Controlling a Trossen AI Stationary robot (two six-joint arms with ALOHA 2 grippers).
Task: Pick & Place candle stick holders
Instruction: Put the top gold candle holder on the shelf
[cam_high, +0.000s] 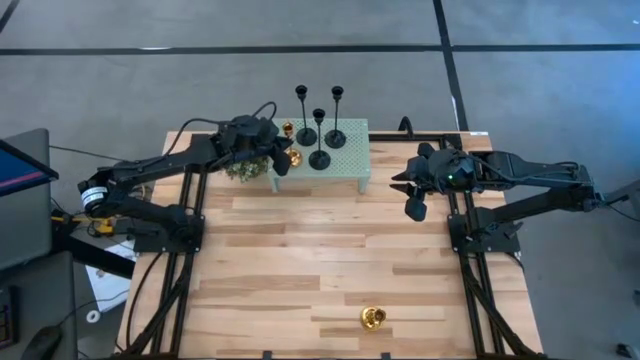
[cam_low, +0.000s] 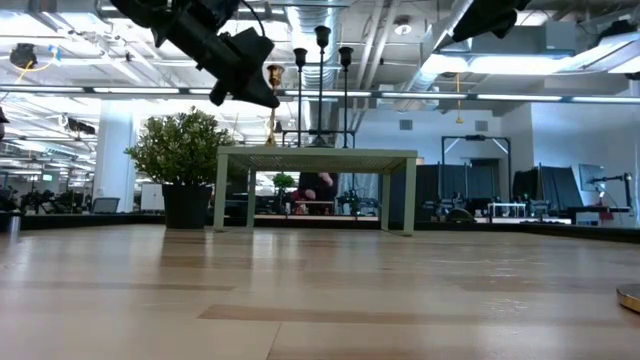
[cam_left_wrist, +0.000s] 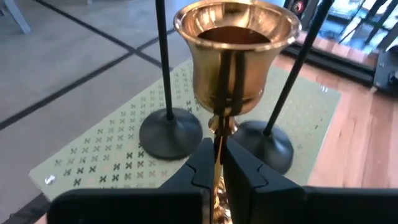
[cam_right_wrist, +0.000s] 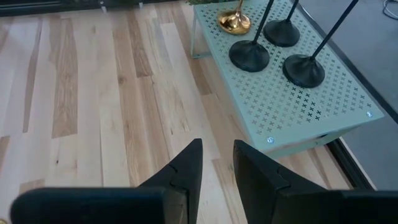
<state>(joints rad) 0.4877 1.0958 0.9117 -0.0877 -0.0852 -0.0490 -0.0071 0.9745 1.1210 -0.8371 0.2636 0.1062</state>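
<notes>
Left gripper: clamped on gold candle stick holder stem, above green stand, 11 o'clock corner. Right gripper: slightly parted, empty.

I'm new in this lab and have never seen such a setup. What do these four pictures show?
Two robot arms work at a wooden table. One picture looks down from above, one looks level across the tabletop, and two come from cameras on the wrists. The left gripper is shut on a gold holder by its stem, over a small green stand that carries three black holders. The right gripper hangs empty above the bare wood. A second gold holder lies near the table's front edge, and a potted plant stands beside the stand.
</notes>
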